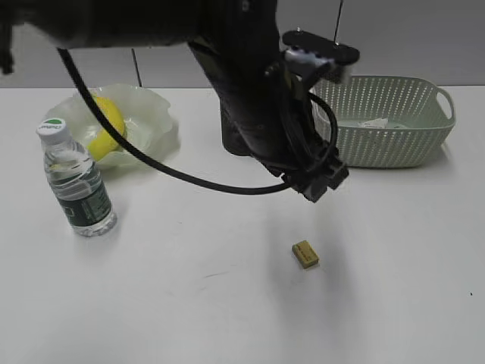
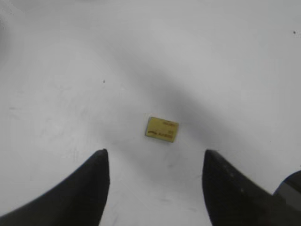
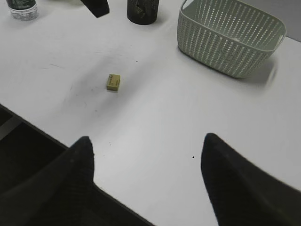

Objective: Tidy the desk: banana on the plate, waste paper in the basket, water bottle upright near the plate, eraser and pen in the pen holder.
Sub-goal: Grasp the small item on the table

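Yellow eraser (image 2: 162,129) lies alone mid-desk (image 2: 70,70); left claw (image 2: 155,181) wide above it, right claw (image 3: 148,176) wide

Open counter around the eraser; obstacles along the far edge.

Eraser (image 1: 305,254) lies alone on bare white counter (image 1: 189,303), free on every side. Left pincer (image 1: 322,182) hangs above it, jaws spread, nothing between. Far side: pen holder (image 3: 142,10) behind the arm, basket (image 1: 386,121) to the right, plate (image 1: 144,121) and upright water bottle (image 1: 76,182) close together at left.
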Motion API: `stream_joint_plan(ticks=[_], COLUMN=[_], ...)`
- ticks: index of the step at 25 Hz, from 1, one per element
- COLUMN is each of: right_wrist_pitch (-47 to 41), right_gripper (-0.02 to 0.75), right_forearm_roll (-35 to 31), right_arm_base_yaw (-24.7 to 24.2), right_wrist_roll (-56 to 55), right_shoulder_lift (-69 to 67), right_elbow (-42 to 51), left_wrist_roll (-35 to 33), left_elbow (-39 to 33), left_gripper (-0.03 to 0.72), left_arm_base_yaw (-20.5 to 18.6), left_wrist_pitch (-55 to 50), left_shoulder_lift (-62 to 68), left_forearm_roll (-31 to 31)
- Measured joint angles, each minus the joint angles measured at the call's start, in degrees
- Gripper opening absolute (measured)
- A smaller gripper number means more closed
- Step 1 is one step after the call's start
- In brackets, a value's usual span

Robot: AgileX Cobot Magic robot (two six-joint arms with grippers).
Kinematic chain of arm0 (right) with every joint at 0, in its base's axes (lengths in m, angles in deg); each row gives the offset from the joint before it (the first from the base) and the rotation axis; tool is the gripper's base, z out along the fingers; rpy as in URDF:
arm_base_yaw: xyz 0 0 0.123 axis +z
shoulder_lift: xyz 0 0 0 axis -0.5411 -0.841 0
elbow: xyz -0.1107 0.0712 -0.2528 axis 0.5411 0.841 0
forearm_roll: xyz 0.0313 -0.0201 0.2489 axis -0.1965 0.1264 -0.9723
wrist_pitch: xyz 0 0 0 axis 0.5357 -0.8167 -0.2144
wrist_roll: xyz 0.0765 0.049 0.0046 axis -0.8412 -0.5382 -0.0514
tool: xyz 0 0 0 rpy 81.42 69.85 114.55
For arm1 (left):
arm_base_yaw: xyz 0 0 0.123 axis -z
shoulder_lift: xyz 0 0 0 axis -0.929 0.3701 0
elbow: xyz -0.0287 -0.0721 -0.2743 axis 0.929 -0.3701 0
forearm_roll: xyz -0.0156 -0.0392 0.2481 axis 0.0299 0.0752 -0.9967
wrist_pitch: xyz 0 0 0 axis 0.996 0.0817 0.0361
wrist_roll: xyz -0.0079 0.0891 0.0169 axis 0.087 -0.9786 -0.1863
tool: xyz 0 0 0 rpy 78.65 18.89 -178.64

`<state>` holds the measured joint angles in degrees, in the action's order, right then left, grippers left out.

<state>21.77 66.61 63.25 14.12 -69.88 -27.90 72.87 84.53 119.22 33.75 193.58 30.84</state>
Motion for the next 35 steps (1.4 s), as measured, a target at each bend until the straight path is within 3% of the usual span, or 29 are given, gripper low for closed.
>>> stream_joint_plan(ticks=[5,12,27,35], right_wrist_pitch=[0.0,0.0,0.0,0.0], right_gripper=[0.561,0.561,0.561,0.561], right_forearm_roll=[0.0,0.0,0.0,0.0], right_arm_base_yaw=[0.0,0.0,0.0,0.0], right_wrist_roll=[0.0,0.0,0.0,0.0], right_shoulder_lift=[0.0,0.0,0.0,0.0], right_elbow=[0.0,0.0,0.0,0.0], left_wrist_roll=[-1.7,-2.3,-2.3,-2.3], left_elbow=[2.4,2.6,5.6,10.6], left_gripper=[0.484,0.580,0.588,0.585], left_arm_base_yaw=[2.2,3.3,4.3,4.3], left_wrist_pitch=[-1.9,-1.7,2.2,-3.8], left_shoulder_lift=[4.9,9.7,18.0,21.6], left_forearm_roll=[-1.5,-1.3,-1.6,-3.6])
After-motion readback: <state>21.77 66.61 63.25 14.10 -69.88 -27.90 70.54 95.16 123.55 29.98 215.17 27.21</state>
